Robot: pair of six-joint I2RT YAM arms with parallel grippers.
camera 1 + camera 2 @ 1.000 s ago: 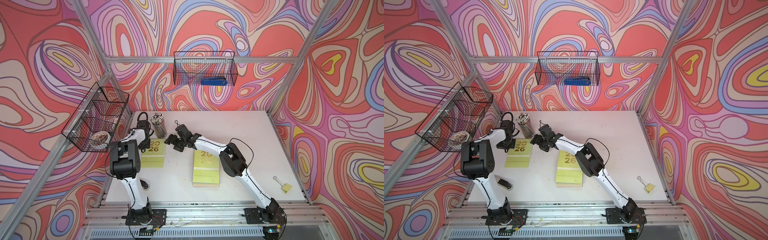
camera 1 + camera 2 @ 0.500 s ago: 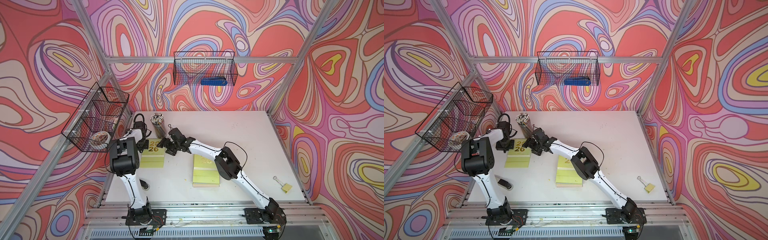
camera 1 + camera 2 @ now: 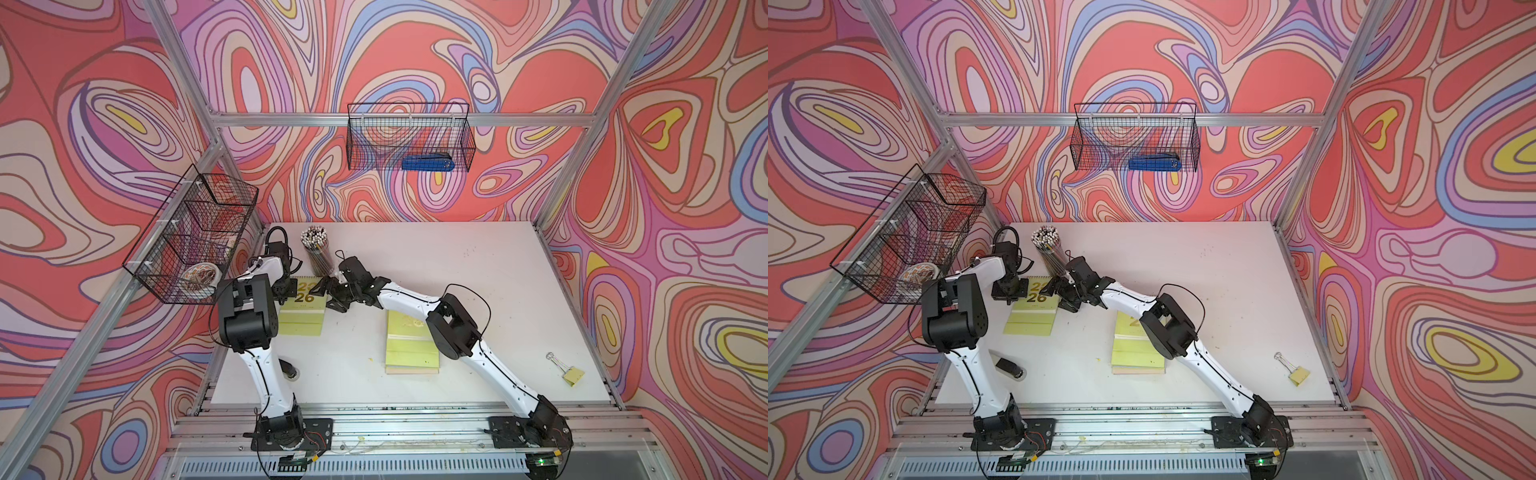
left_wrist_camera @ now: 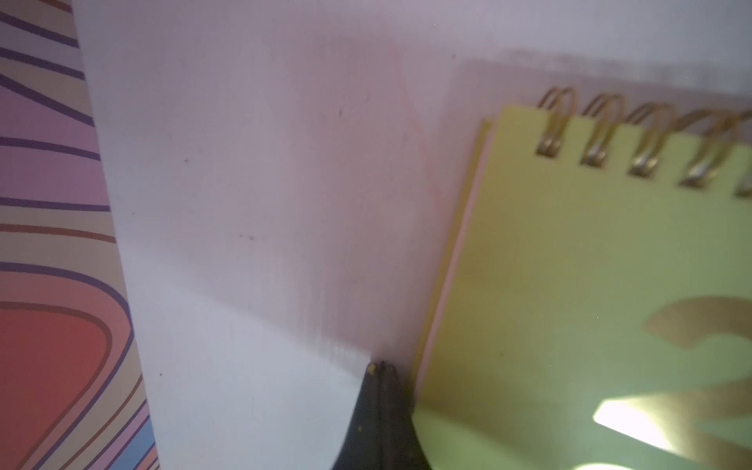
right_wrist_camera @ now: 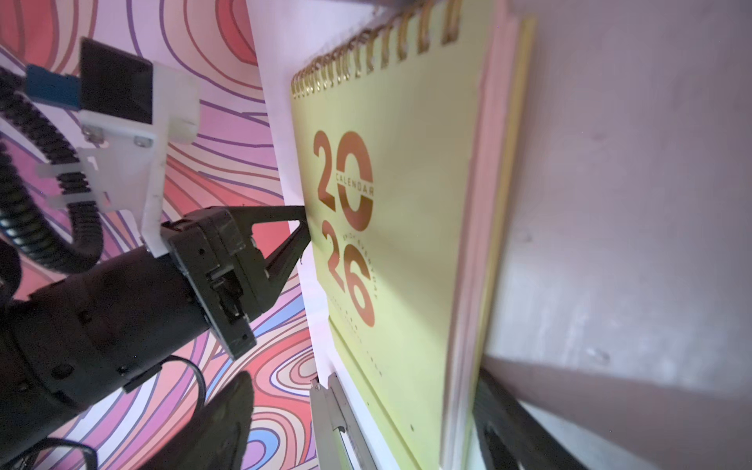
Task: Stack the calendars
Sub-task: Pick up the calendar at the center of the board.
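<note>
Lone calendar (image 3: 302,309), yellow-green with the gold "2026" cover up, lies flat at the far left of the desk (image 3: 478,266). Its spiral edge faces the back wall, just in front of the pencil cup (image 3: 318,253). Left hand (image 3: 288,294) sits at the calendar's left edge, fingers pressed together with nothing between them. In the left wrist view the closed fingertips (image 4: 372,386) rest on the desk just beside that edge. In the right wrist view the tip meets the edge level with the "26". Right hand (image 3: 331,296) is at the opposite, right edge, fingers spread wide and gripping nothing. The right wrist view shows one finger (image 5: 508,423) low on the desk just beside the calendar's edge, the second blurred out over the cover side. Whether either finger touches the calendar cannot be told. Pink page edges show under the yellow-green cover along that side. Stack (image 3: 409,353) of calendars lies near the desk's middle, well apart from the lone one. It has yellow-green on top and a peach edge showing at the bottom on the near side. The right arm's elbow crosses its far end and hides most of the gold numerals. How many are in the stack cannot be told. Yellow binder clip (image 3: 572,375) lies alone near the desk's right front corner. Wire basket (image 3: 374,137) on the back wall holds a blue stapler (image 3: 428,163).
</note>
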